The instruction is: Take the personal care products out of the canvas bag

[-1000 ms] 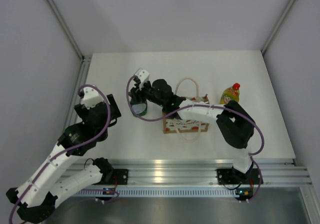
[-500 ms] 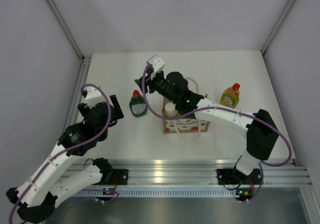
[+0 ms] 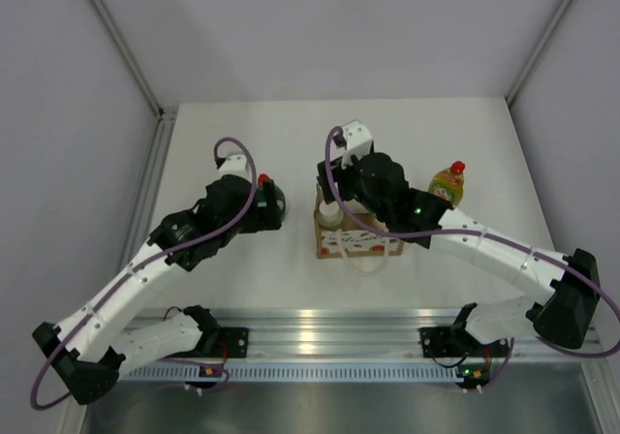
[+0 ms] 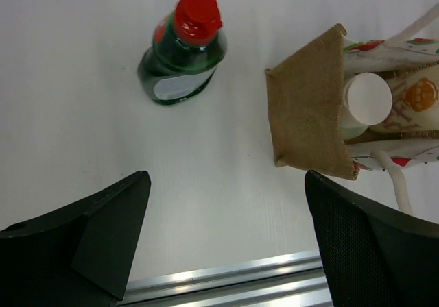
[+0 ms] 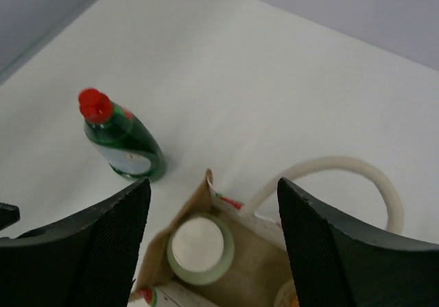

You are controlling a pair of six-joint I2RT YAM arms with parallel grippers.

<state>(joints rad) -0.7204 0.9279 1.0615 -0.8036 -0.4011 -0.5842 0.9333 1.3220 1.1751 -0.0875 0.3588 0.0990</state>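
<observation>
White tabletop (image 3: pixel 213 134) holds canvas bag (image 3: pixel 360 244) beneath right gripper (image 5: pixel 212 187).

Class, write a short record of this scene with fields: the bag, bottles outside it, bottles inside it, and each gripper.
canvas bag: upright, top open
outside it: dark green bottle standing to its left; yellow bottle standing to its right
inside it: pale bottle with white cap at the left end; cream container with orange print beside it
left gripper: open, empty, just short of the dark green bottle
right gripper: open, empty, above the bag
</observation>
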